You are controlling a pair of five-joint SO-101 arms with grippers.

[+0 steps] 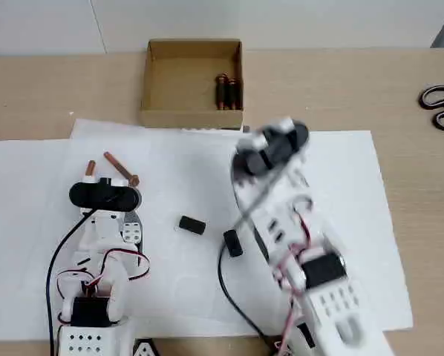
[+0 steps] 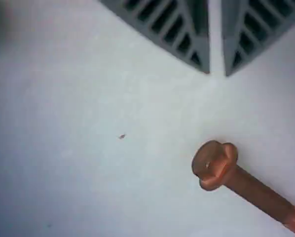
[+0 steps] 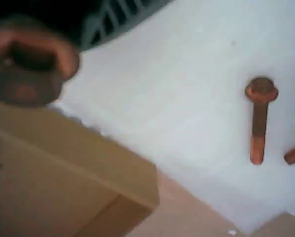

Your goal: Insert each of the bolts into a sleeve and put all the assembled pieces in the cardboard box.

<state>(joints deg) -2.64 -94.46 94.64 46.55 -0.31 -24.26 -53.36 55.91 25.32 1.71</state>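
Copper pieces point(image 1: 227, 91) lie in box point(image 1: 177, 117), right tool point(image 1: 259, 144) clamps another piece point(image 3: 26, 64), left tool point(image 2: 216, 71) closed and empty; two bolts point(image 1: 120, 169), two sleeves point(image 1: 192, 225) unassembled.

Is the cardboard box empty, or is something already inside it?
Not empty. Copper-and-dark pieces lie against one side wall inside the cardboard box; the rest of its floor is bare.

High cam overhead; wrist cams close above paper point(image 1: 341, 170), all sharing bolt point(image 1: 121, 170).
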